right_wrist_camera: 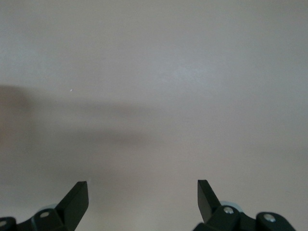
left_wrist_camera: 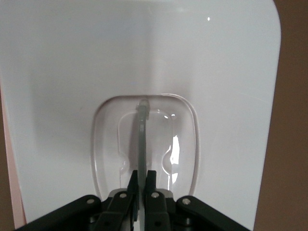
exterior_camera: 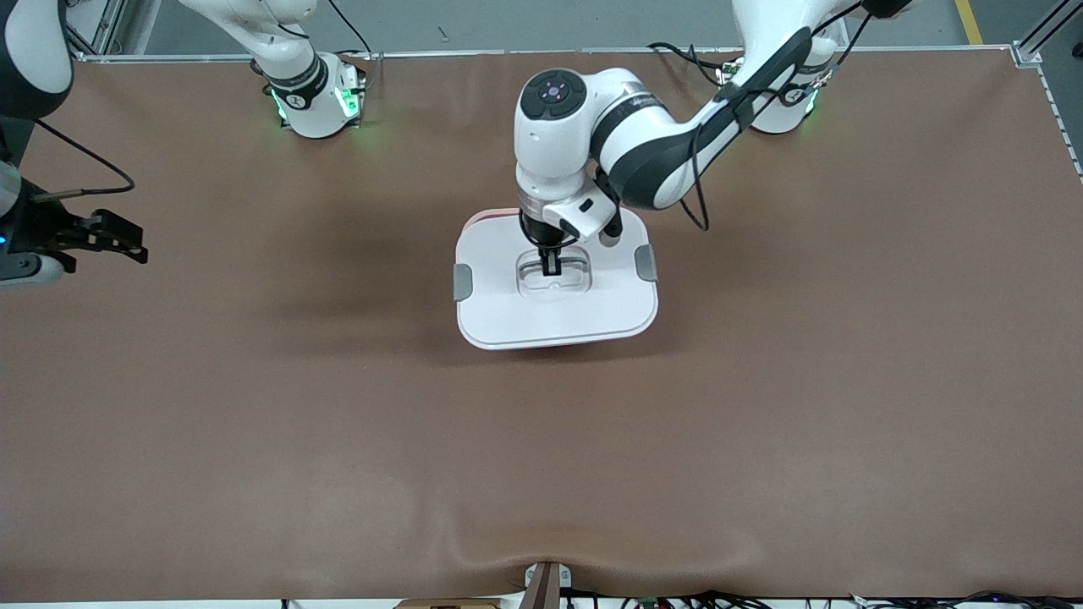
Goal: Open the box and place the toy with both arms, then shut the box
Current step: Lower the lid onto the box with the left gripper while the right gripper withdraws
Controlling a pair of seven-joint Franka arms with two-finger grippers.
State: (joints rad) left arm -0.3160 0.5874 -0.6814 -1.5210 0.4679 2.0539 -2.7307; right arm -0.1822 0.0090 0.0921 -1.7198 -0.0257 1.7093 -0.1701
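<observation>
— Box (exterior_camera: 556, 315): sits not yet closed mid-desk (exterior_camera: 846, 406), a little toward the edge where the arm bases stand. White lid (exterior_camera: 508, 296) held above it, grey side clips (exterior_camera: 462, 282) unfastened at either end.

— And the left gripper (exterior_camera: 551, 264)?

— Planted straight down into the recessed clear handle (left_wrist_camera: 143, 144) on the lid. Jaws pressed together on the thin upright bar of that handle, pinching it edge-on. Probably gripped there because nothing else on the lid offers a hold for lifting or lowering.

— Right gripper (exterior_camera: 118, 241)?

— Moving over the desk's edge at the right arm's end, well apart from the box. Jaws spread, holding nothing, only bare desk beneath. Still moving.

— Toy?

— Nowhere in sight. Possibly inside already, given the lid coming down, but cannot tell through it. Looks like the closing stage.
</observation>
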